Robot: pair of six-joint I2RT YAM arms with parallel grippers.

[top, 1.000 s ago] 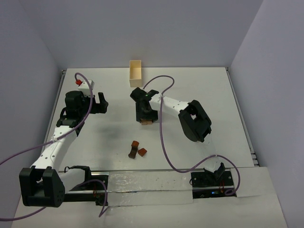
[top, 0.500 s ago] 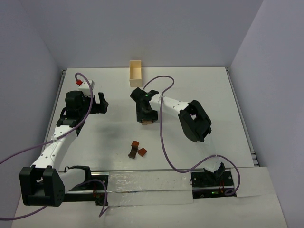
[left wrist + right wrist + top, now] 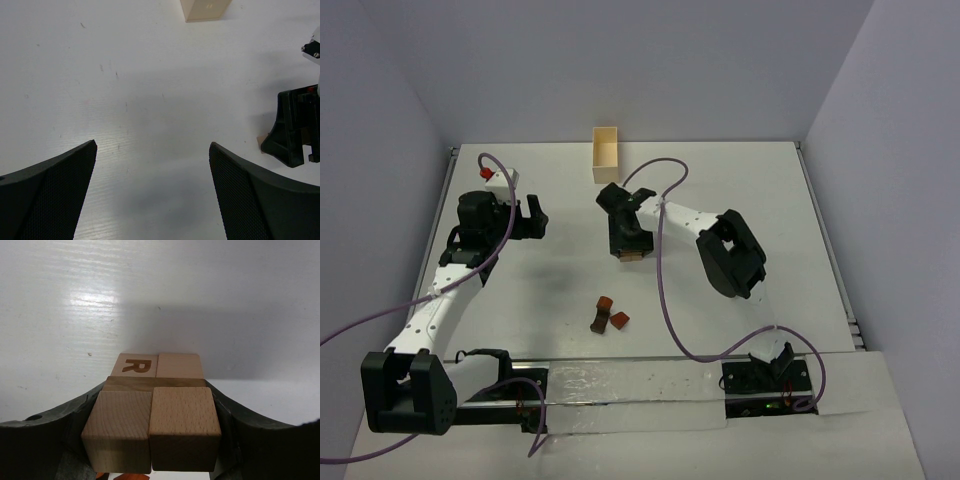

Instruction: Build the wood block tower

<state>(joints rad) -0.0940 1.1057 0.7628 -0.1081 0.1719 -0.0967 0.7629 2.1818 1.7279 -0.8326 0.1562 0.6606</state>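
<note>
The right gripper point(image 3: 156, 390) is pinching two tan cubes point(image 3: 151, 429) near the centre of the table point(image 3: 770, 200), probably squaring them on top of the darker slab point(image 3: 155, 384). The left gripper point(image 3: 152, 195) is idling spread wide at 9 o'clock, out of the way; reddish-brown pieces point(image 3: 608, 316) are lying at 6 o'clock.

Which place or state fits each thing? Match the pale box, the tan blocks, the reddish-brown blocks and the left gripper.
Things:
1. pale box
2. tan blocks
3. reddish-brown blocks
4. left gripper

Places or states:
A. open, over bare table
B. lying loose, towards the near edge
C. at the far edge
D. between the fingers of the right gripper

Pairs: 1-C, 2-D, 3-B, 4-A
</note>
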